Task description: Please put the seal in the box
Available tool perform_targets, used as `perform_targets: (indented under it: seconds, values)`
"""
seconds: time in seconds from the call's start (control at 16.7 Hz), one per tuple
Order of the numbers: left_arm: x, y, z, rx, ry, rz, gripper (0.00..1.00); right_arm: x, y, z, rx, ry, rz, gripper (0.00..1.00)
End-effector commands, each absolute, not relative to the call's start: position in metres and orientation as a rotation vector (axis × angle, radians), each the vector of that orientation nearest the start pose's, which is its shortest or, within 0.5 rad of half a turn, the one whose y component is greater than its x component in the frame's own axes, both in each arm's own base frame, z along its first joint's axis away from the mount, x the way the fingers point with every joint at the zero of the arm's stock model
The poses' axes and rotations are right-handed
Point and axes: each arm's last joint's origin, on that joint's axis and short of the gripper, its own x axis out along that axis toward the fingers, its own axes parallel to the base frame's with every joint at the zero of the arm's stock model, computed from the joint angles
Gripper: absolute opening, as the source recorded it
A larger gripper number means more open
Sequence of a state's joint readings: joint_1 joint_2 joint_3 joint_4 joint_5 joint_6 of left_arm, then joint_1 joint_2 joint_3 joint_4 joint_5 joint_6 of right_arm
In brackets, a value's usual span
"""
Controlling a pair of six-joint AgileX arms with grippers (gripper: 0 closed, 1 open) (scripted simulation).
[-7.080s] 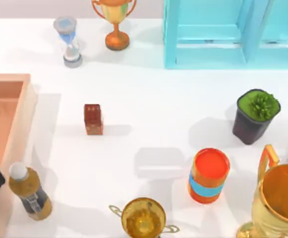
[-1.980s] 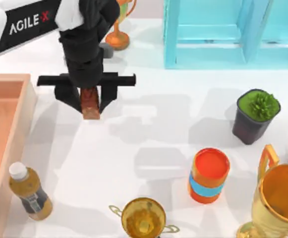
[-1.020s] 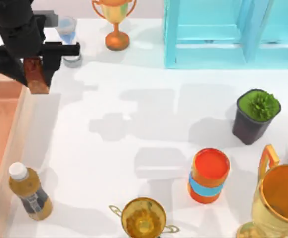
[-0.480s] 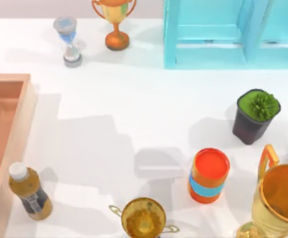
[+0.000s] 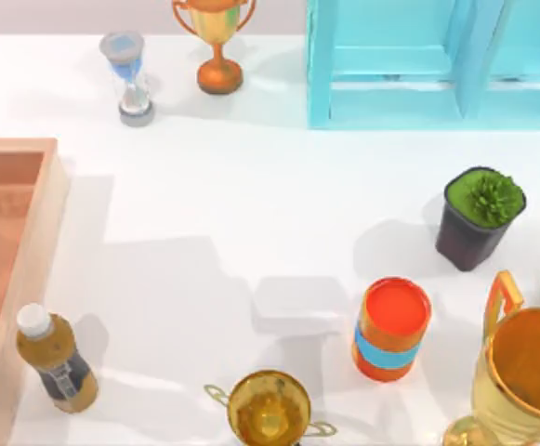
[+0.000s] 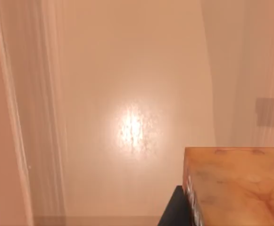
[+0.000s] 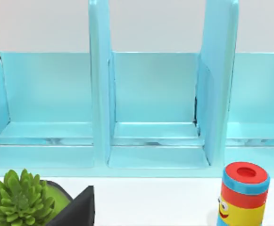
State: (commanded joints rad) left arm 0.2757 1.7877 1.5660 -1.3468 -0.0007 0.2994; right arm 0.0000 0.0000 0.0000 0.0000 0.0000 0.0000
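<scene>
Directly beneath the left claw (image 6: 184, 207), the box (image 6: 127, 94) floor is now spreading, the table left behind. The claw is still clenching the seal (image 6: 240, 183), so release is likely next.

The box (image 5: 54, 200) lies at the table's left edge, a shallow open tray of peach-tan wood with thick raised walls, its far-right corner and long right wall in the top view. In the left wrist view the seal (image 6: 238, 186), a reddish-brown block, hangs above the box's glossy floor (image 6: 127, 94).
</scene>
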Motion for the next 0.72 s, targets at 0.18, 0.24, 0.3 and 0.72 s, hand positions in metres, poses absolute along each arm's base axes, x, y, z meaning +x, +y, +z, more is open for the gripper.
perform_targets:
  seconds: [0.18,0.24,0.3,0.72]
  values:
    - [0.323,0.094,0.258,0.023,1.572,-0.02,0.0,0.106,-0.001,0.16,0.0,0.0,0.0,1.0]
    - [0.324,0.093,0.253,0.024,1.57,-0.021,0.0,0.106,-0.001,0.16,0.0,0.0,0.0,1.0]
    - [0.324,0.094,0.246,0.024,1.568,-0.02,0.0,0.106,-0.001,0.16,0.0,0.0,0.0,1.0]
    - [0.322,0.095,0.199,0.017,1.569,-0.015,0.0,0.106,-0.001,0.16,0.0,0.0,0.0,1.0]
